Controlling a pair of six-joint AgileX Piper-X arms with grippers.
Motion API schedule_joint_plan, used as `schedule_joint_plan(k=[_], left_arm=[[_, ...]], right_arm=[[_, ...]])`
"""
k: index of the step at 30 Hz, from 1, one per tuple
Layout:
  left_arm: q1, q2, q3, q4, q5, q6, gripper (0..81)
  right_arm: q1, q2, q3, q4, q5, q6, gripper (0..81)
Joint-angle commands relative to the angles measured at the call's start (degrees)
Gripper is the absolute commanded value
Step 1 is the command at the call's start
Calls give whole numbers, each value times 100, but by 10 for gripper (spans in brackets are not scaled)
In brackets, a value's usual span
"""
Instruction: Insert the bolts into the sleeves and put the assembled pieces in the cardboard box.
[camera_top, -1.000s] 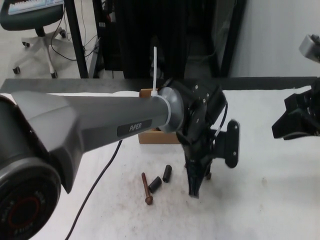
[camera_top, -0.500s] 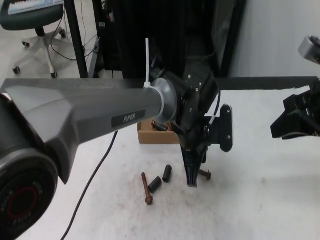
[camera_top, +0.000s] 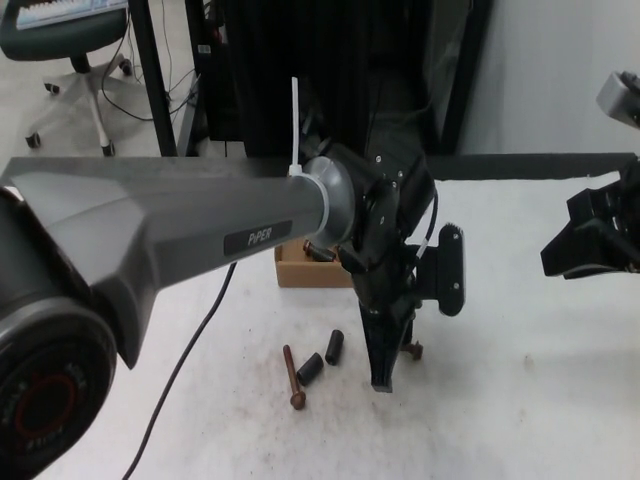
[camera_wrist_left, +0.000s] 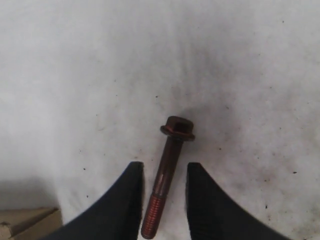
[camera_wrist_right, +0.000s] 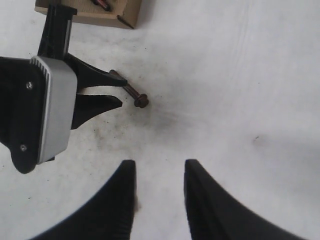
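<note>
Left gripper (camera_wrist_left: 164, 170), fingers spread, straddles the bolt (camera_wrist_left: 170, 150) (right gripper (camera_wrist_right: 159, 172), well off the bolt, gapes too). An off-centre squeeze may roll it away.

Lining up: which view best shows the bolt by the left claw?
Left wrist view: the whole bolt shows, its shaft inside the open left claw. Right wrist view shows it partly behind that claw; high view, its head.

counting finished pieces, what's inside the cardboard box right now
At least one dark reddish piece lies inside the cardboard box. The left arm covers most of the box from above, so the rest of its inside is hidden and cannot be counted.
</note>
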Motion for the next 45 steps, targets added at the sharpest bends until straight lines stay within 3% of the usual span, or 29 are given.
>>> schedule_joint_plan(k=[1, 19, 26, 28, 31, 32, 39, 45], left_arm=[[-2, -43, -40, -17, 108, 57, 282], [-16, 243, -40, -251, 91, 78, 282], [-16, 301, -40, -249, 384, 58, 282], [-16, 375, -40, -180, 384, -33, 248], [-43, 460, -40, 20, 339, -28, 63], [-49, 459, -26, 37, 249, -13, 1], [-48, 356, -188, -115, -629, -258, 3], [-48, -74, -593, -215, -1258, -1245, 3]], right_arm=[[4, -71, -3, -30, -89, -1, 314], [4, -71, -3, -30, -89, -1, 314], [4, -71, -3, -30, -89, -1, 314], [4, -71, -3, -6, -89, -2, 314], [4, -71, -3, 45, -89, -55, 312], [4, -71, -3, 58, -89, -55, 300], [4, -71, -3, 95, -89, -88, 97], [4, -71, -3, 95, -89, -88, 19]])
